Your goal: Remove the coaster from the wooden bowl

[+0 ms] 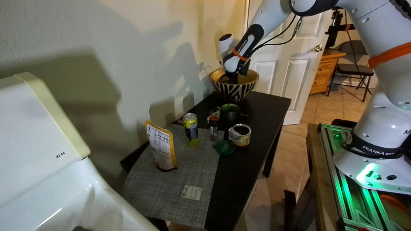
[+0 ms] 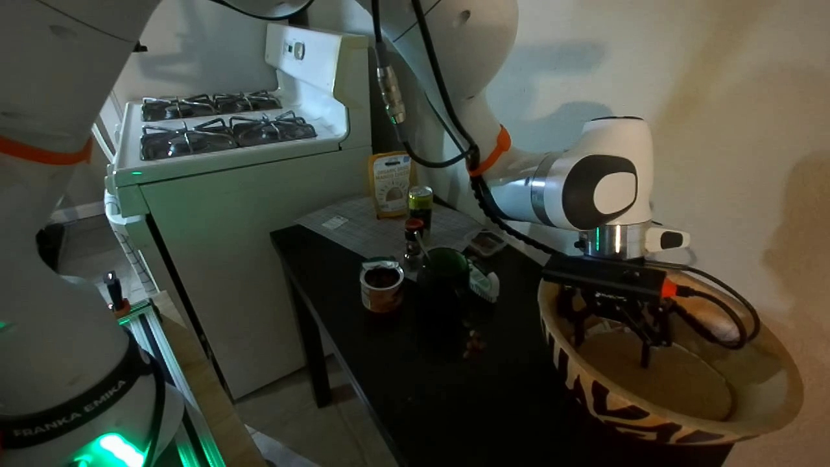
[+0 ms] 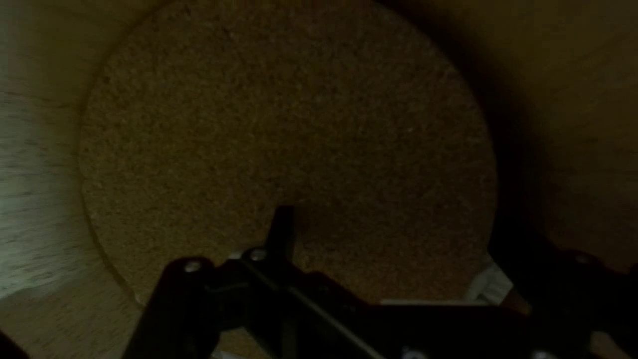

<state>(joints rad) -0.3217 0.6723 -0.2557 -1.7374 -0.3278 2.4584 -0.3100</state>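
Hand (image 3: 390, 229) hangs spread over coaster (image 3: 289, 144) inside wooden bowl (image 1: 234, 90).

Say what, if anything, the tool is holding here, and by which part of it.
Nothing is held: the tool is open inside the wooden bowl, its jaws apart, and the coaster lies ungripped in there.

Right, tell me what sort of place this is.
Most likely a home kitchen, or a corner of one: a white stove with burners stands next to a dark table, on which are food packs such as a pouch and an opened tin.
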